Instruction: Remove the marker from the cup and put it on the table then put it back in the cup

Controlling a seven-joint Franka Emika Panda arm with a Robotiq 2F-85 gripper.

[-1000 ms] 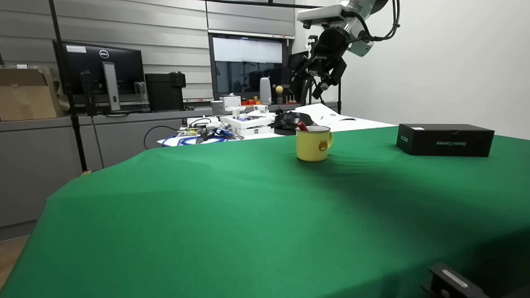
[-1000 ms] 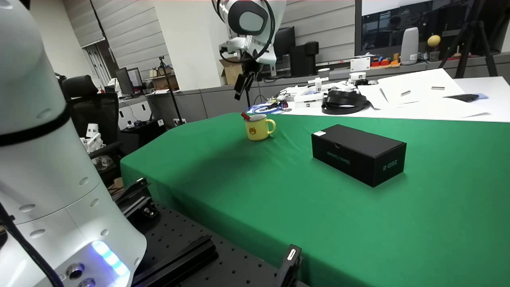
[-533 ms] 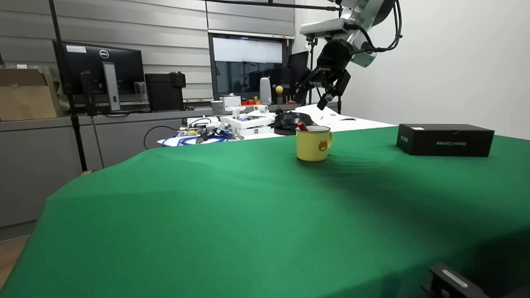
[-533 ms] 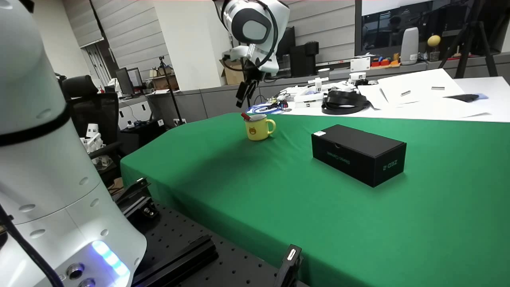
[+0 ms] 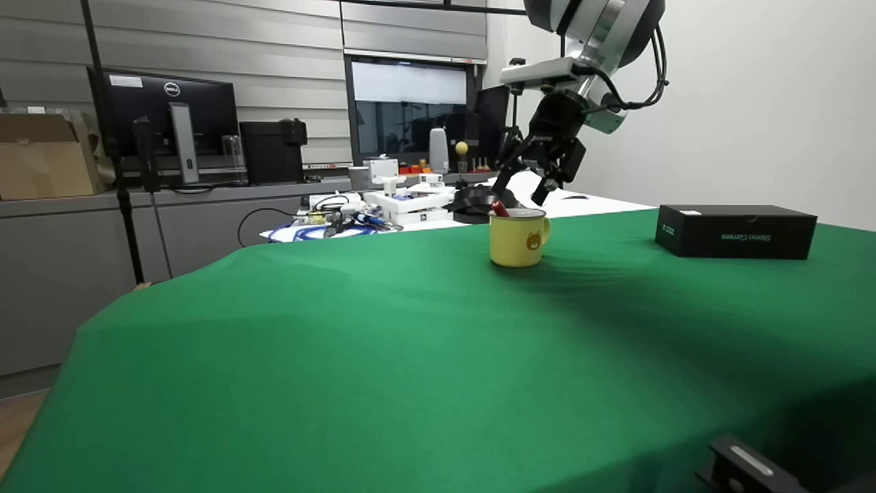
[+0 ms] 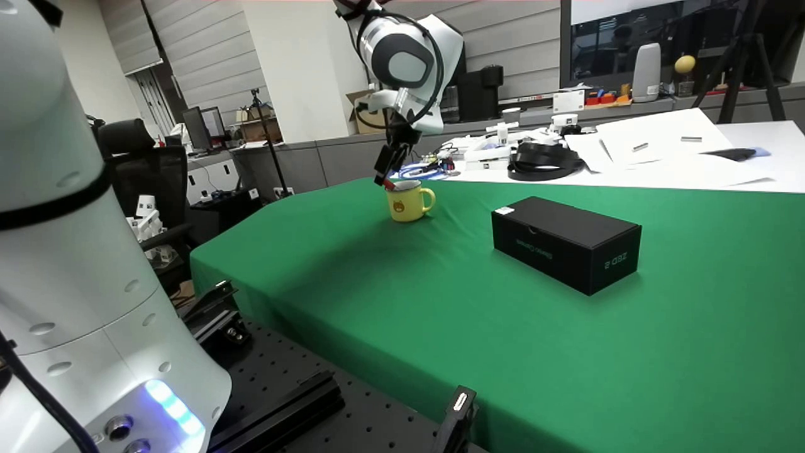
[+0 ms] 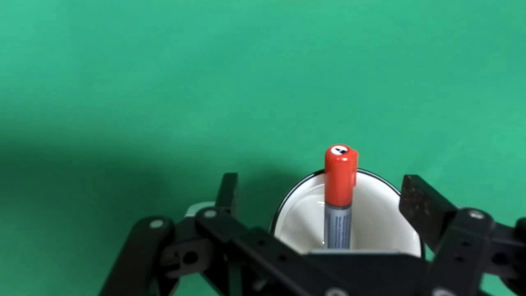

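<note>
The marker, with a red cap and grey barrel, leans inside the yellow cup (image 5: 513, 239), cap up past the rim. The marker's cap shows in both exterior views (image 5: 500, 209) (image 6: 389, 185) and in the wrist view (image 7: 340, 176). Its lower end is hidden. The cup (image 6: 409, 204) stands upright on the green table (image 6: 440, 283); its white inside shows in the wrist view (image 7: 374, 213). My gripper (image 5: 520, 194) is open and empty just above the cup. In the wrist view my gripper (image 7: 319, 187) has a finger on each side of the marker, both apart from it.
A black box (image 6: 566, 245) lies on the table, on the side of the cup's handle. A white table (image 6: 679, 170) with papers, a black coil (image 6: 546, 162) and loose parts stands behind the green table.
My open gripper has moved down, from well above the cup to just over its rim. The cup, the marker and the box have not moved.
</note>
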